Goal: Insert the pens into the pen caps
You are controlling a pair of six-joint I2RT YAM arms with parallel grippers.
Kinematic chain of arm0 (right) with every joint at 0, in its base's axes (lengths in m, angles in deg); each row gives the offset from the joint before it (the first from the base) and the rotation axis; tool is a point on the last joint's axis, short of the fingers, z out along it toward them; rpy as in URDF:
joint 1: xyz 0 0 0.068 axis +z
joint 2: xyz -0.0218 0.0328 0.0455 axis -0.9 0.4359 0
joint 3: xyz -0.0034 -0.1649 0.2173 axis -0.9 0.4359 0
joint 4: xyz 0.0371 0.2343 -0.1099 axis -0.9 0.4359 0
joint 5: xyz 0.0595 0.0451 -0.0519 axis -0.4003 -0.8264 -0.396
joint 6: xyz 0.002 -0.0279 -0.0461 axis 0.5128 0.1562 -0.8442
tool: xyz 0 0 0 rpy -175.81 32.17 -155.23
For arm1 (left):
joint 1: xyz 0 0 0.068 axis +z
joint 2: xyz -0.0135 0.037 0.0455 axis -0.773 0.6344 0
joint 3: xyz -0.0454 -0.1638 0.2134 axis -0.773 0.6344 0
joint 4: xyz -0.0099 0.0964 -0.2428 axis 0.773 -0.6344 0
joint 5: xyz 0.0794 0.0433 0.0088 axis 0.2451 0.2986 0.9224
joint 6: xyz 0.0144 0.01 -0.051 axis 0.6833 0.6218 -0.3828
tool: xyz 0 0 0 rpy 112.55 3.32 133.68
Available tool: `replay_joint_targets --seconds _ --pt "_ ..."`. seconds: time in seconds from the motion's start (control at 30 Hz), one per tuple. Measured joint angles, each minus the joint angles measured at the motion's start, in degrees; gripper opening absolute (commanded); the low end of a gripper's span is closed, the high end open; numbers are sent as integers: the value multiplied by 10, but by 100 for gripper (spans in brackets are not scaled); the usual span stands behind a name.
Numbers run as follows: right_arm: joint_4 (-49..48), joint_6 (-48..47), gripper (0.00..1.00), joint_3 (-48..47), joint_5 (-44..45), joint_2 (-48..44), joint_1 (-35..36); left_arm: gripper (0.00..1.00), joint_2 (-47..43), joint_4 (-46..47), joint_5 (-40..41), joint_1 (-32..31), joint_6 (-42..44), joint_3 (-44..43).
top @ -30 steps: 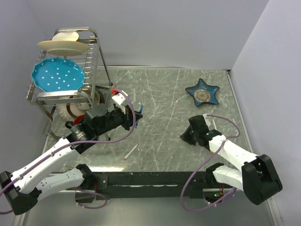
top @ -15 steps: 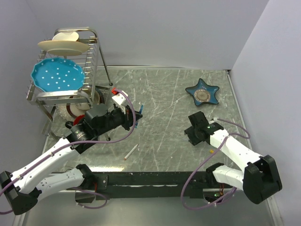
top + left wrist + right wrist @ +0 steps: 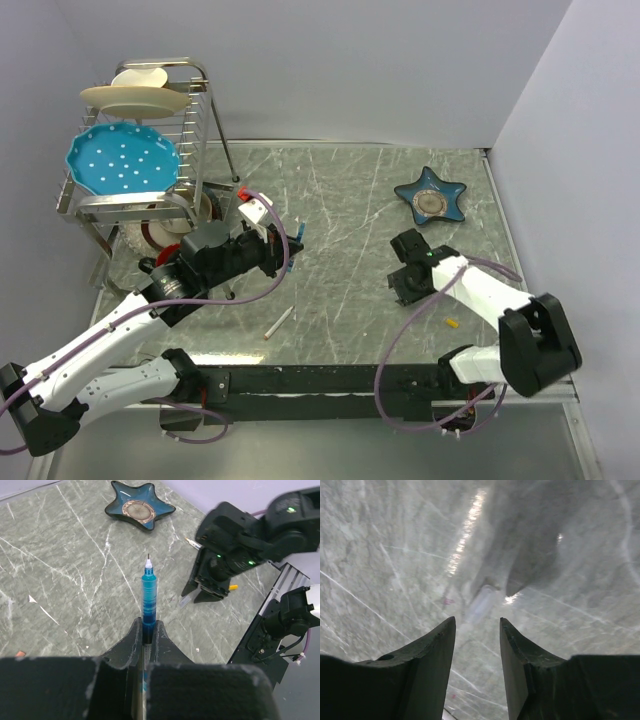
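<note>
Here the left gripper point(image 3: 147, 628) is clamped tight on the blue pen point(image 3: 148, 597), with the barrel pinched between its two fingers. The pen sits crosswise between them, its fine tip bare and held in the air above the marble table point(image 3: 60, 580). Below and to the right of this gripper in the top view, a white pen point(image 3: 279, 322) with a red end lies slantwise on the table by itself. On its other side, close by, is the wire dish rack point(image 3: 197, 120), which holds a blue plate point(image 3: 122, 160) and a cream plate point(image 3: 130, 97).

The right gripper point(image 3: 477, 621) hangs low over the table with its jaws partly apart and nothing between them. Just ahead of its fingertips, in line with the gap, a pale short tube point(image 3: 481, 604) lies on the stone. It is too blurred to tell whether it is a cap. Behind this gripper, beside its arm, a yellow cap point(image 3: 452, 323) lies on the table clear of the fingers. The left wrist view shows a thin pale pen point(image 3: 191, 542) with an orange end just past the gripper's body. Farther out on that side is the blue star-shaped dish point(image 3: 430, 196).
</note>
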Motion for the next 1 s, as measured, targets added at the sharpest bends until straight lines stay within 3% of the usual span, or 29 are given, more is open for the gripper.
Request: replay_joint_targets --seconds 0.33,0.77,1.0 --pt "8 -6 47 -71 -7 137 -2 1 0 0 0 -3 0 0" --pt "13 -6 46 -74 10 139 -3 1 -6 0 8 -3 0 0" --pt "14 -9 35 -71 16 139 -3 1 -6 0 11 -3 0 0"
